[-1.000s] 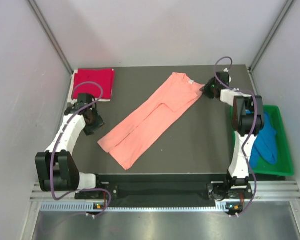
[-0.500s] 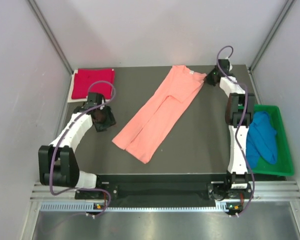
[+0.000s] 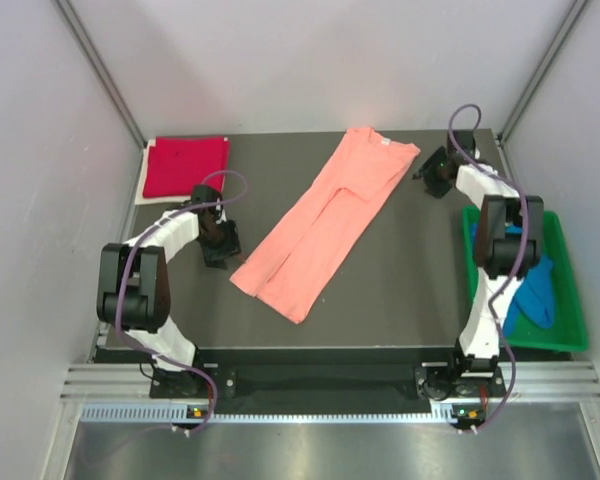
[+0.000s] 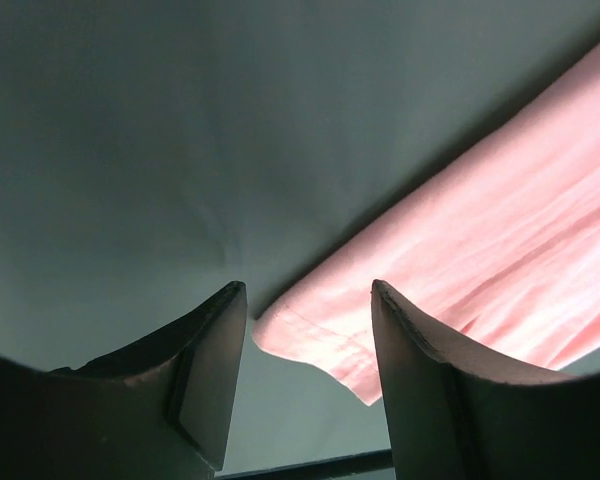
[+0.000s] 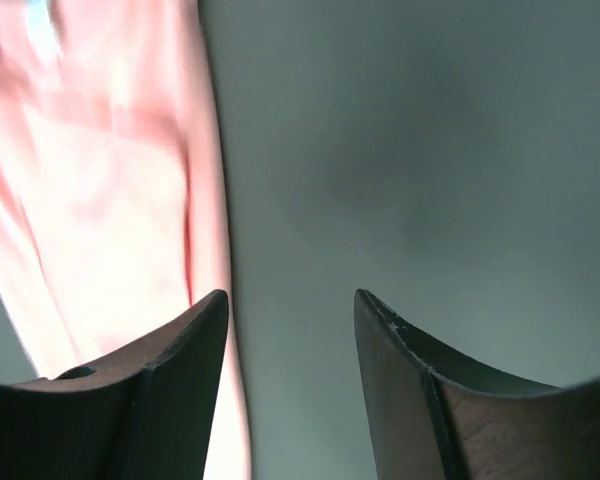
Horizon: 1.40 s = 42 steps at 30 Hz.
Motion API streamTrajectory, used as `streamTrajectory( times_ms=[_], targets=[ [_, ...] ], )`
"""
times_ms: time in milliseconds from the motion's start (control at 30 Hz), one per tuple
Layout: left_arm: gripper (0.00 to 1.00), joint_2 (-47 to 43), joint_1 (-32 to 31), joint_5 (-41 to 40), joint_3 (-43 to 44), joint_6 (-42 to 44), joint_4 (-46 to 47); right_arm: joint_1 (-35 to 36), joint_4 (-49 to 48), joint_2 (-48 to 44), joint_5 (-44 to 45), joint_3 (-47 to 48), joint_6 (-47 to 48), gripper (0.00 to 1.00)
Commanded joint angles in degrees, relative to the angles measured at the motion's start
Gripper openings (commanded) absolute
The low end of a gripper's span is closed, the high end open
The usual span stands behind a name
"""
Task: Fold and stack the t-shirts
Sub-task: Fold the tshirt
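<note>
Since the salmon-pink tee (image 3: 325, 225) was laid folded lengthwise on the tabletop (image 3: 410, 280), the left claw (image 3: 225, 250) was held wide at its hem corner and the right claw (image 3: 427, 172) opened partway, empty, beside its collar end; likely staged for a crosswise fold.
</note>
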<state>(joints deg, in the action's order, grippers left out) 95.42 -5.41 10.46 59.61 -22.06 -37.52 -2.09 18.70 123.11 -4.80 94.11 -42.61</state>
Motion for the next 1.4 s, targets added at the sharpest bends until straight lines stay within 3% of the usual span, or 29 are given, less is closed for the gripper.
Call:
streamTrajectory(
  times_ms=[0,133,233,467,600,933,1367],
  targets=[
    [0.58,1.6,0.0,-2.9,2.3,2.6,-0.3,5.9,1.8,-16.1,-0.5,-11.3,-3.0,0.54],
    [0.57,3.5,0.0,1.5,2.3,1.8,0.8,16.3,-3.7,-32.4,-2.6,-34.4,-9.2,0.50],
    [0.54,4.3,0.0,3.1,2.2,1.8,0.5,26.5,-3.0,-37.8,1.2,-41.3,-15.6,0.45],
    [0.54,2.8,0.0,3.7,0.3,1.5,1.1,46.9,1.9,-40.2,8.9,-44.6,-28.9,0.46],
    [0.52,2.4,-0.1,3.0,0.3,1.5,0.8,54.7,-3.8,-37.6,10.2,-45.6,-33.0,0.47],
    [0.52,0.8,0.0,0.3,0.6,1.7,0.0,63.8,0.4,-30.2,15.1,-38.3,-37.2,0.47],
    [0.52,-2.3,0.0,-1.8,1.6,-0.1,-0.1,67.0,1.3,-26.0,15.7,-37.7,-39.9,0.45]
  ],
)
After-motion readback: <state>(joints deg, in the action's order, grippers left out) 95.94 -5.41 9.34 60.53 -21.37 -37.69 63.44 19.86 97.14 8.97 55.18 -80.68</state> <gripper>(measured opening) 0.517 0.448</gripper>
